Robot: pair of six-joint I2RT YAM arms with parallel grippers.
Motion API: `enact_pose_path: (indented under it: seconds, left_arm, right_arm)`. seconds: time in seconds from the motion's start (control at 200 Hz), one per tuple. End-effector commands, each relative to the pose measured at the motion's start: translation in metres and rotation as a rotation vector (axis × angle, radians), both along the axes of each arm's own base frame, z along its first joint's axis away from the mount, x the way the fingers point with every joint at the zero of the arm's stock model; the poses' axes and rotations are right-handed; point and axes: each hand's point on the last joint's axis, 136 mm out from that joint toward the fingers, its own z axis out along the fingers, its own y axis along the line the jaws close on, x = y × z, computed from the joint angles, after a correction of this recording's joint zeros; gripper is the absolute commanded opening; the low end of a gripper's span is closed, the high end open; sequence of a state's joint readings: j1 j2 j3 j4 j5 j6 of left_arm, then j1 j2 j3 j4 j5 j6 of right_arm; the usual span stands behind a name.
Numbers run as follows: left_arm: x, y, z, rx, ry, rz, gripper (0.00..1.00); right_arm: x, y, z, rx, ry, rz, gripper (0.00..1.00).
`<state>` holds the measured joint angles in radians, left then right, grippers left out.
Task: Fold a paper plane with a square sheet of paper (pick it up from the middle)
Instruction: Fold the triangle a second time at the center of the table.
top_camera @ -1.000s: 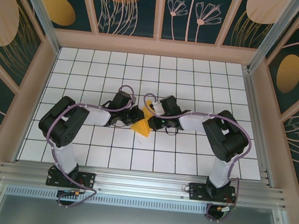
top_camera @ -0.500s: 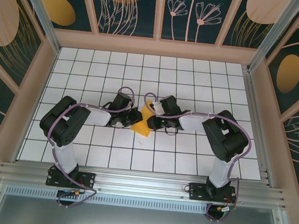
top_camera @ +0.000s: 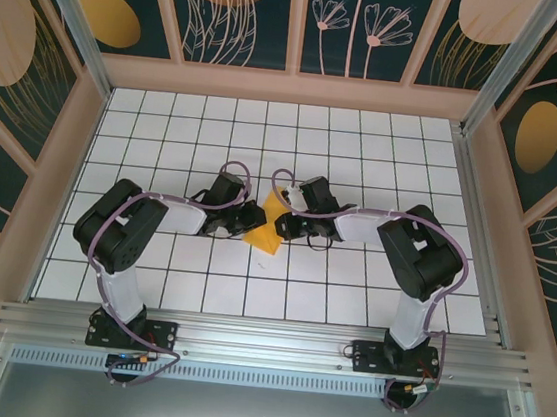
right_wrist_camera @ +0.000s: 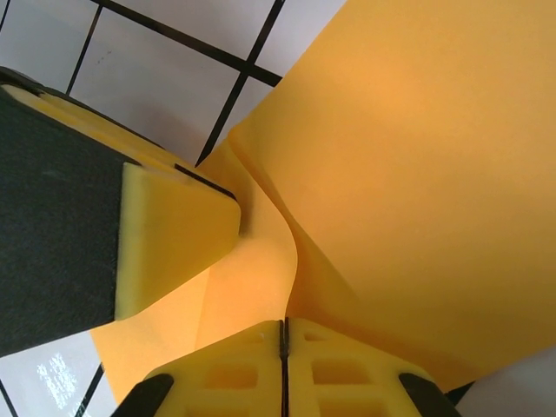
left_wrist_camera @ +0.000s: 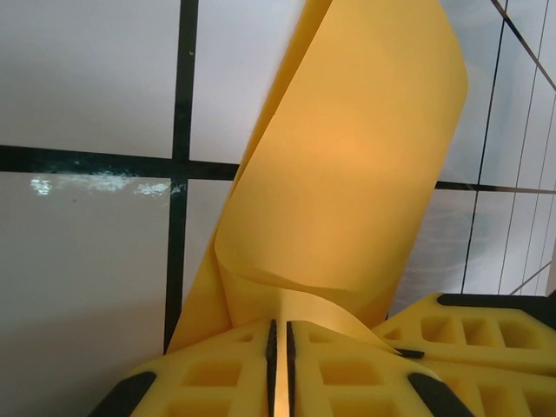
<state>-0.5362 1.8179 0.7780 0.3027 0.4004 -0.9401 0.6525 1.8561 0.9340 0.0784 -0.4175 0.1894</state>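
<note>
The square sheet of paper [top_camera: 268, 223], orange-yellow and bent into a small folded shape, is held between the two arms at the middle of the tiled table. My left gripper [top_camera: 253, 219] is shut on its left edge; in the left wrist view the paper [left_wrist_camera: 347, 174] rises from between the closed yellow fingers [left_wrist_camera: 217, 365] and curls over. My right gripper [top_camera: 284, 217] is shut on the opposite edge; in the right wrist view the paper [right_wrist_camera: 417, 174] fans out from the pinched pads [right_wrist_camera: 339, 365]. The left gripper's finger [right_wrist_camera: 165, 234] shows close beside it.
The white tiled table [top_camera: 364, 168] with black grid lines spreads around the paper. Wooden walls [top_camera: 292, 87] ring it, with an aluminium rail [top_camera: 263, 343] at the near edge by the arm bases.
Both grippers have barely moved, and the paper between them keeps much the same fold.
</note>
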Motion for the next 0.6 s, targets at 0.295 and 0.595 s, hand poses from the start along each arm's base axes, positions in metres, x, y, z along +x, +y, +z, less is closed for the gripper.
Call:
enact_pose_path:
  seconds: [0.295, 0.595]
  left_arm:
    - [0.018, -0.017, 0.039, -0.095, -0.071, -0.010, 0.20]
    - [0.019, 0.001, -0.007, 0.043, -0.015, 0.044, 0.16]
  right_arm:
    - [-0.002, -0.004, -0.017, -0.052, 0.006, -0.002, 0.06]
    - [-0.003, -0.004, -0.018, -0.060, 0.009, 0.002, 0.06]
